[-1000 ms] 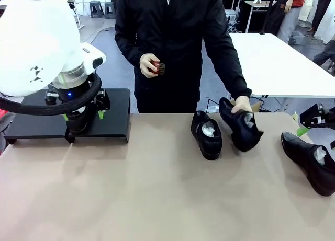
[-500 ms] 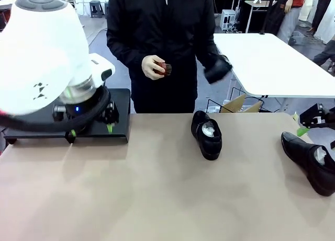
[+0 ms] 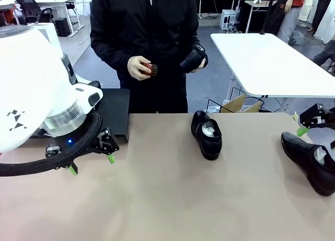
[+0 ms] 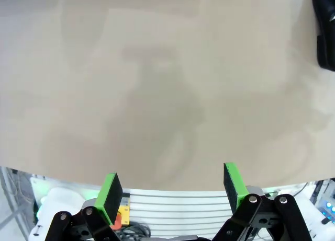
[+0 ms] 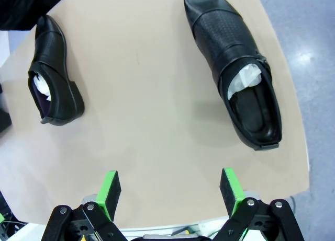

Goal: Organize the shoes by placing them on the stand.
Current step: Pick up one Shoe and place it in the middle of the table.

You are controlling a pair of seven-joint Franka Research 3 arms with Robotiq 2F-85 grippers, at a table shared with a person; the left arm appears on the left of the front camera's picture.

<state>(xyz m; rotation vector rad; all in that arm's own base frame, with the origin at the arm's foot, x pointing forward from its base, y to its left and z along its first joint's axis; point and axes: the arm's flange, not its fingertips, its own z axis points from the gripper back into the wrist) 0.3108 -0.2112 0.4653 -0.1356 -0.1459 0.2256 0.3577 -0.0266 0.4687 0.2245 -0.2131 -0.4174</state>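
Fetching step, I judge: both claws gape empty, the left claw [image 3: 90, 163] near the stand [image 3: 116, 107] at far left, the right claw [image 5: 170, 191] near the right-hand shoe [image 5: 235, 68], with the middle shoe [image 3: 207, 135] on the counter [image 3: 157, 199] between, so next a claw must clamp a shoe and carry it left to the stand.

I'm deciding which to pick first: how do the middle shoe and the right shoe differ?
The middle shoe sits near the centre of the table, toward its far side. The right shoe lies by the right edge, close to the right gripper. The middle shoe's toe points away from the robot, and the right shoe's toe points away too, angled left. Both are black, stuffed with white paper, and on the table rather than the stand.
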